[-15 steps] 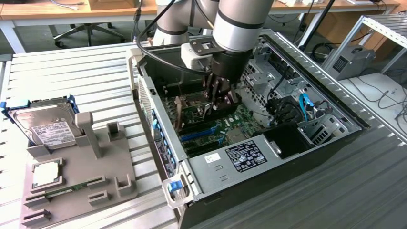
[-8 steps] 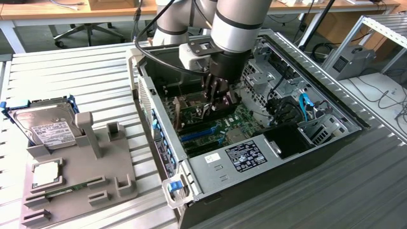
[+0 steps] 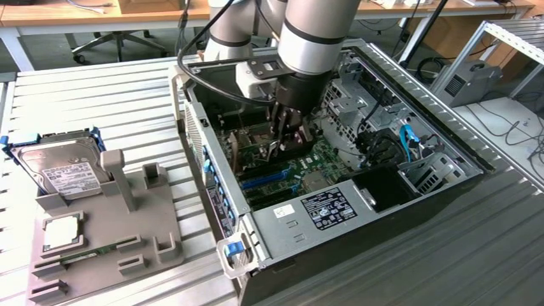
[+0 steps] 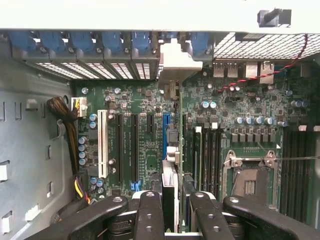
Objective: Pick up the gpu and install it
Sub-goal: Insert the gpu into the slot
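the gpu [image 4: 170, 192] stands edge-on over the motherboard [image 4: 145, 150], clamped between the gripper [image 4: 172, 210] fingers, deep inside the open computer case [image 3: 442, 191]. the exterior view adds a hard drive [image 3: 60, 167] on the grey holder [image 3: 119, 242] outside.

You have the open computer case [image 3: 340, 217] lying at the exterior view's right, motherboard [image 3: 293, 162] inside it. Left of it sits the parts holder [image 3: 111, 242], with the hard drive [image 3: 60, 167] at its far end. The gripper [image 3: 285, 141] hangs inside the case, over the motherboard.
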